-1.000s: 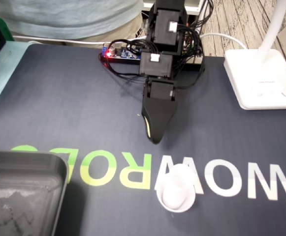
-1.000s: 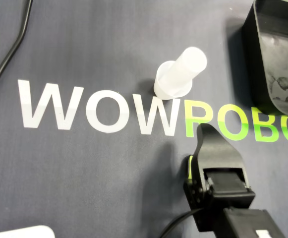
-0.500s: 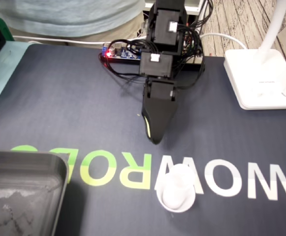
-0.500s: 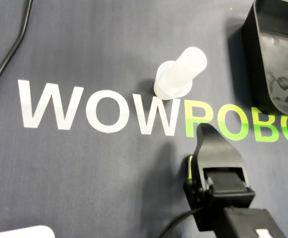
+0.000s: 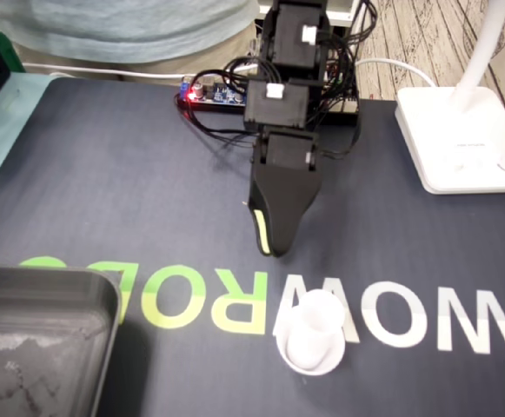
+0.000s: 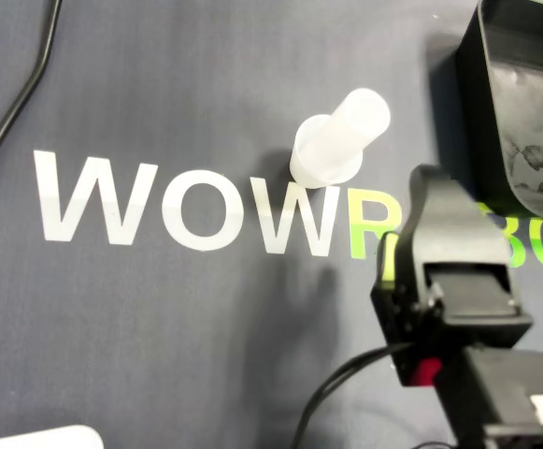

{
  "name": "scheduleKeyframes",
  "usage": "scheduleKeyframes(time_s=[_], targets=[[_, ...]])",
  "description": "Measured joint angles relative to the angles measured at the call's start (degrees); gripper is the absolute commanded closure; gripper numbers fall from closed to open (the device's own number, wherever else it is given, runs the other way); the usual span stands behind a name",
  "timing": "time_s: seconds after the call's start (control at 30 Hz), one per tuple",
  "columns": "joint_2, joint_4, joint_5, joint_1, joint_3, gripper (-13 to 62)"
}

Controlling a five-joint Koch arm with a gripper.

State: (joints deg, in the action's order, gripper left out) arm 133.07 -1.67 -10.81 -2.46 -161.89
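- Fixed view first: the gripper (image 5: 269,248) hangs nose-down over the dark mat (image 5: 104,174), pointing toward the camera, just above the printed letters.
- Only one black tip shows here, with a yellow-green strip along its left edge. One jaw hides the other, so I cannot tell whether there is any gap.
- The white flanged tube (image 5: 311,334) stands upright on the lettering, below the tip and a touch to its right, clearly apart from it.
- At bottom left sits the grey tray (image 5: 43,287), well apart from the tube. At the right edge is the white lamp base (image 5: 461,139), and behind the arm a circuit board (image 5: 202,94) glows red.
- Overhead view: the gripper (image 6: 430,178) comes in from the lower right, its tip over the green letters.
- It is the same story from above, one broad black jaw on top, so the opening cannot be read.
- The white flanged tube (image 6: 341,140) rests at the top of the last white W, to the tip's left, near it but not touching.
- The grey tray (image 6: 481,94) fills the top right corner, just beyond the tip, and a black cable (image 6: 19,103) curls down the left edge of the mat (image 6: 206,94).
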Motion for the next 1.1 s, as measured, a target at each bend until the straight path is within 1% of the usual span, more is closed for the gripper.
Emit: scheduleKeyframes(time_s=[0.07,0.13,0.17,0.23,0.43,0.57,0.77,0.93,1.0,1.1], targets=[[0.0,0.5,-8.0,0.0,0.7,16.5],[0.0,1.8,-12.2,0.1,0.7,16.5],[0.0,4.8,-19.5,0.1,0.7,16.6],[0.0,6.8,-24.3,0.2,0.7,16.6],[-0.1,18.9,-49.5,0.5,0.6,16.5],[-0.1,20.9,-60.5,1.1,-0.6,16.6],[-1.1,23.7,-69.2,1.8,-3.3,16.8],[-15.4,42.6,-73.7,2.4,-4.0,16.8],[-18.5,47.2,-75.0,2.5,-4.0,16.8],[-20.6,48.4,-75.6,3.1,-3.9,16.8]])
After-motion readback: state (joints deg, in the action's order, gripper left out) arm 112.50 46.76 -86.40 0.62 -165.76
